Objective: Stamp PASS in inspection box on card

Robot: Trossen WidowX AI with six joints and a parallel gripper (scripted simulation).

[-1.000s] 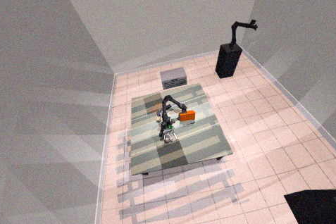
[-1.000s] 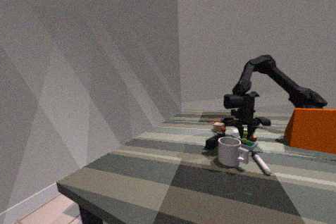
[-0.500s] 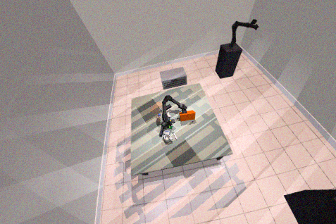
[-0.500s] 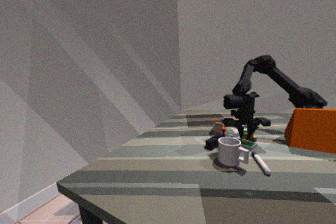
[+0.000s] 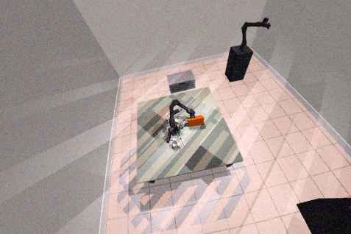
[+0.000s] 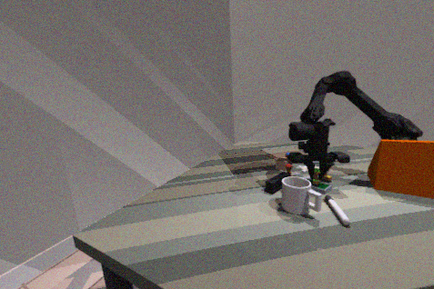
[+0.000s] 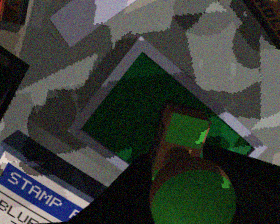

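My gripper (image 6: 317, 176) (image 7: 176, 159) points down and is shut on a stamp with a round green top and a brown body (image 7: 193, 197). The stamp's lettering cannot be read. The green ink pad (image 7: 133, 102) (image 6: 322, 186) with a pale rim lies directly below. In the wrist view the stamp covers its lower right part; whether it touches the pad cannot be told. A pale flat piece (image 7: 78, 24) lies beyond the pad at the upper left; whether it is the card is unclear. The inspection box is not discernible.
A case labelled STAMP and BLUE (image 7: 36, 192) lies beside the pad at the lower left. A white mug (image 6: 295, 196) and a white pen (image 6: 337, 210) stand and lie near the gripper. A black object (image 6: 277, 183) is behind the mug. A large orange block (image 6: 410, 169) (image 5: 196, 121) is at the right.
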